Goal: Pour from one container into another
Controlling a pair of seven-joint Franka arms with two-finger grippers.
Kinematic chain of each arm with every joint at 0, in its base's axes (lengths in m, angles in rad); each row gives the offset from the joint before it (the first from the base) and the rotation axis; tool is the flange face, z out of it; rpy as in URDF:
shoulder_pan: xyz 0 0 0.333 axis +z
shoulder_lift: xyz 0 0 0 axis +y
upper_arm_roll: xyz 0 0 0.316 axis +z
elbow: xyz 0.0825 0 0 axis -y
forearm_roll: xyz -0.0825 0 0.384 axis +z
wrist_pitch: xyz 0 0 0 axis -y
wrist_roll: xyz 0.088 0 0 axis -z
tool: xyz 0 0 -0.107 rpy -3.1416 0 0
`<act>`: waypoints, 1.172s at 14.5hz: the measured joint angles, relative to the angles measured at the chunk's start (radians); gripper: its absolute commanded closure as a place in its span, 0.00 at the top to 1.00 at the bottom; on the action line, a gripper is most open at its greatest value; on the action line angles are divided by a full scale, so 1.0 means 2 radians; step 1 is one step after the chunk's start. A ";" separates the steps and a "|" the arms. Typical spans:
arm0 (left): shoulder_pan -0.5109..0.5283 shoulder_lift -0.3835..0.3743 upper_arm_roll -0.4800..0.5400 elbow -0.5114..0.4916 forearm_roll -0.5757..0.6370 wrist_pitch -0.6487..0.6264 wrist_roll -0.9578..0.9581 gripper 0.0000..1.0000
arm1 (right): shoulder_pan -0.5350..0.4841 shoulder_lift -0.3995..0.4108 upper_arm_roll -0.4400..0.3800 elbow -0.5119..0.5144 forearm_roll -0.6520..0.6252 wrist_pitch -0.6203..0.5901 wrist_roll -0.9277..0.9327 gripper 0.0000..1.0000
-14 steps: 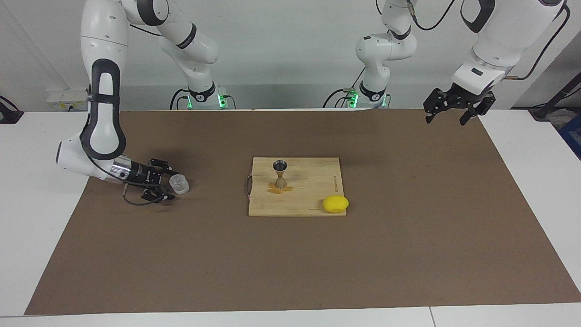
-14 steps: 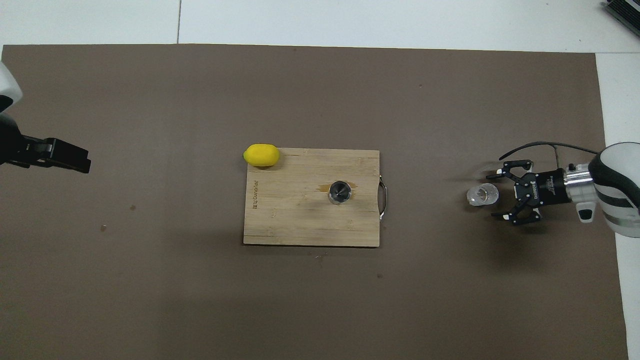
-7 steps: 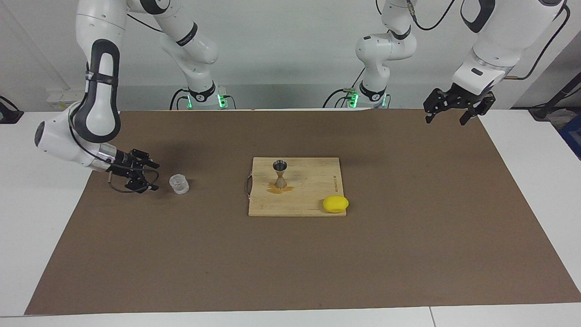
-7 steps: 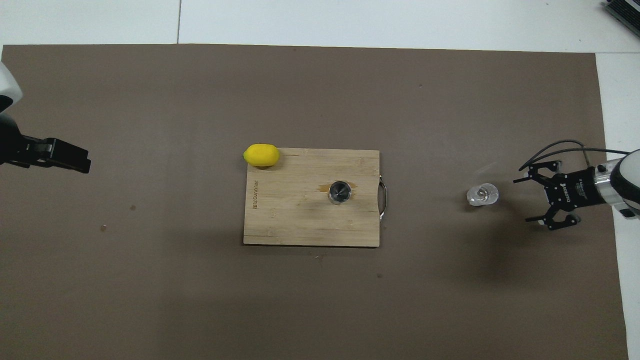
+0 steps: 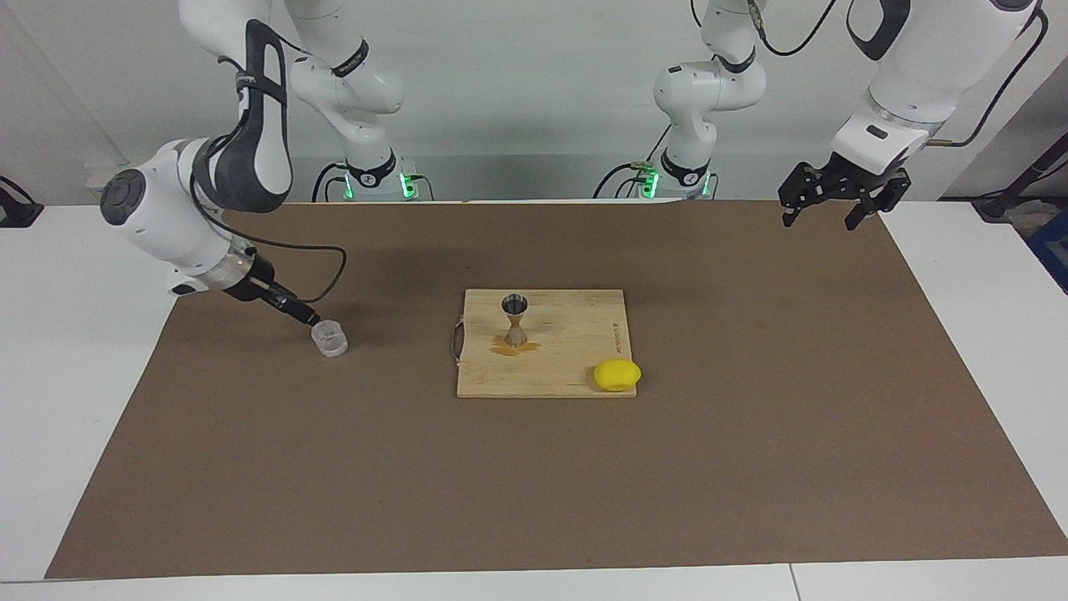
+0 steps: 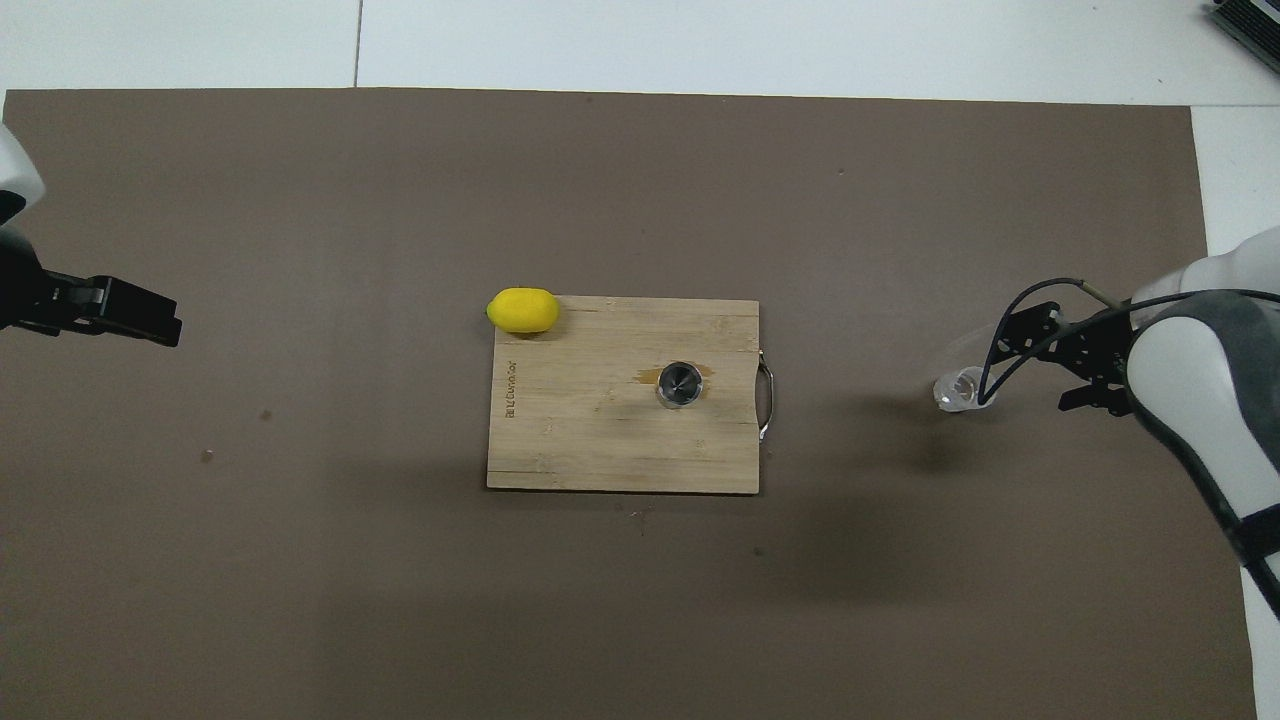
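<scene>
The right gripper point(image 5: 294, 310) hangs over the mat beside the glass tumbler point(image 5: 329, 339), which stands on the mat at the right arm's end, and its fingers are apart. Toward the middle, the jigger point(image 5: 515, 320) stands upright on the cutting board point(image 5: 576, 330) over a brown stain, with a lemon point(image 5: 617, 375) at the board's corner. The left gripper point(image 5: 834, 196), fingers spread, waits over the mat's edge; a careless sweep by the right arm could tip the light tumbler.

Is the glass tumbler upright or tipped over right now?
Upright: the glass tumbler stands on its base on the mat, its open mouth facing up in the overhead view, with nothing gripping it.
</scene>
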 measured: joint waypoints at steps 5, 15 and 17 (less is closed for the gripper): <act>0.000 0.000 0.000 0.000 0.000 0.000 0.000 1.00 | 0.082 -0.042 0.003 0.024 -0.084 -0.010 -0.008 1.00; 0.000 0.000 0.000 0.000 0.000 0.000 0.000 1.00 | 0.075 -0.052 -0.004 0.194 -0.088 -0.168 -0.059 1.00; 0.000 0.000 0.000 0.000 0.000 0.000 0.000 1.00 | 0.074 -0.043 -0.004 0.217 -0.088 -0.190 -0.076 1.00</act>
